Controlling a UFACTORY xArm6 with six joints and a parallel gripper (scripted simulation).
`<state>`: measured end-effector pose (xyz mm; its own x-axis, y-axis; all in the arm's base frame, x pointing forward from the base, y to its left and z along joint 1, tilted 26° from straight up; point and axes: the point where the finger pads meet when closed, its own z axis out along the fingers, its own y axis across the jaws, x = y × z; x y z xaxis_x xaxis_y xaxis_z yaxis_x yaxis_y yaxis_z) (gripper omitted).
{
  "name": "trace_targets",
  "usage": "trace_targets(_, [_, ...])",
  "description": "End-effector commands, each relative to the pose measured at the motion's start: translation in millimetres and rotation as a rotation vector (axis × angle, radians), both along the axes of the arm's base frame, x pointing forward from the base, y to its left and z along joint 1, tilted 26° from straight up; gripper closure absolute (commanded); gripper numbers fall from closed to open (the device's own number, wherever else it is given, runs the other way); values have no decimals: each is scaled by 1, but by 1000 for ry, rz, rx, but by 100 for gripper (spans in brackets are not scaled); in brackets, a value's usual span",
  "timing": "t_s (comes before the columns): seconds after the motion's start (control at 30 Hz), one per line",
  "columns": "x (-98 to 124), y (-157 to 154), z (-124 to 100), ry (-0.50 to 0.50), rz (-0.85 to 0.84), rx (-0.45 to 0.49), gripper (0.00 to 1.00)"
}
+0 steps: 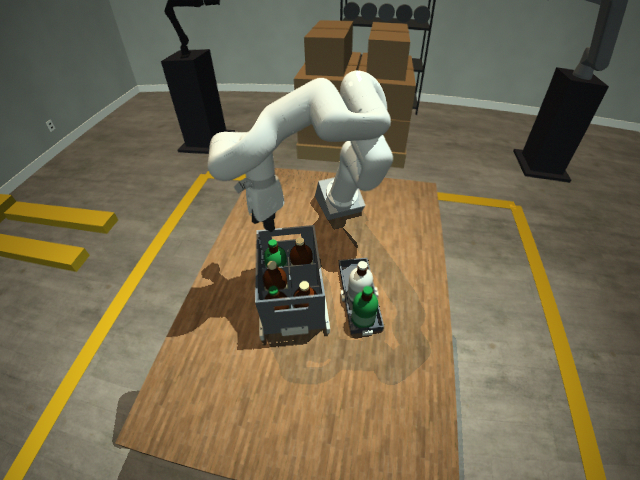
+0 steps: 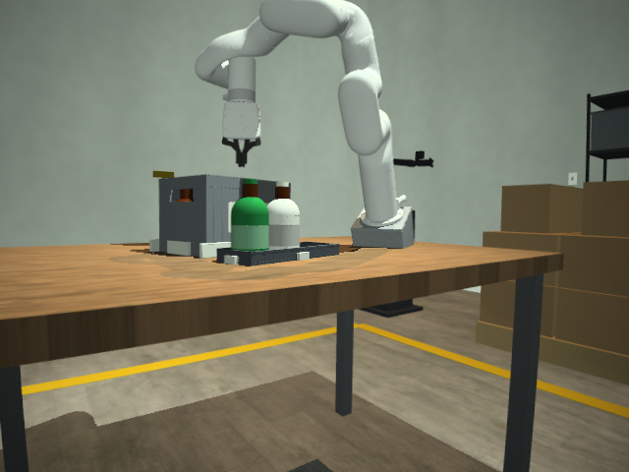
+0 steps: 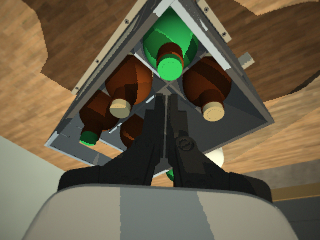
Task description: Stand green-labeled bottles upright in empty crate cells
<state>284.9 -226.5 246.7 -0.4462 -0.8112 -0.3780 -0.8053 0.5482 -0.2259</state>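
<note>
The grey crate (image 1: 271, 316) (image 2: 183, 223) (image 3: 216, 55) stands level on the table. A green bottle (image 1: 275, 256) (image 3: 171, 32) stands upright in its back left cell. Brown bottles stand in the back right, middle left and both front cells; the front left one has a green cap. The middle right cell (image 1: 305, 274) looks empty. The tray (image 1: 347, 267) (image 2: 274, 256) holds an upright green bottle with a pale green label (image 1: 364, 308) (image 2: 249, 223) and an upright white bottle (image 1: 357, 282) (image 2: 285, 219). My gripper (image 1: 269, 227) (image 2: 241, 163) (image 3: 166, 107) is shut and empty, above the crate's back left end.
The tray stands right of the crate in the top view, with a narrow gap between them. Small pale blocks (image 2: 214, 249) sit around the crate's base. The robot's base (image 1: 341, 204) (image 2: 381, 234) stands at the back of the table. The crate's walls rise around its bottles.
</note>
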Motion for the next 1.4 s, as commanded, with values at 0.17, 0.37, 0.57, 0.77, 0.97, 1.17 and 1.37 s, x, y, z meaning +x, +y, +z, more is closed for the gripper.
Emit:
trace_targets(0.17, [10,10,5,10,3,-4,100])
trace_targets(0.37, [55,71,29,53,13,-21,100])
trace_targets(0.57, [79,127,50,53,11,-34,100])
trace_targets(0.77, [90,192,75,12,2,-15,100])
trace_targets(0.97, [100,256,100,-2,-1,-2,100])
trace_targets(1.17, [109,290,114,-2,-1,-2,35])
trace_targets(1.37, [109,290,114,-2,-1,-2,35])
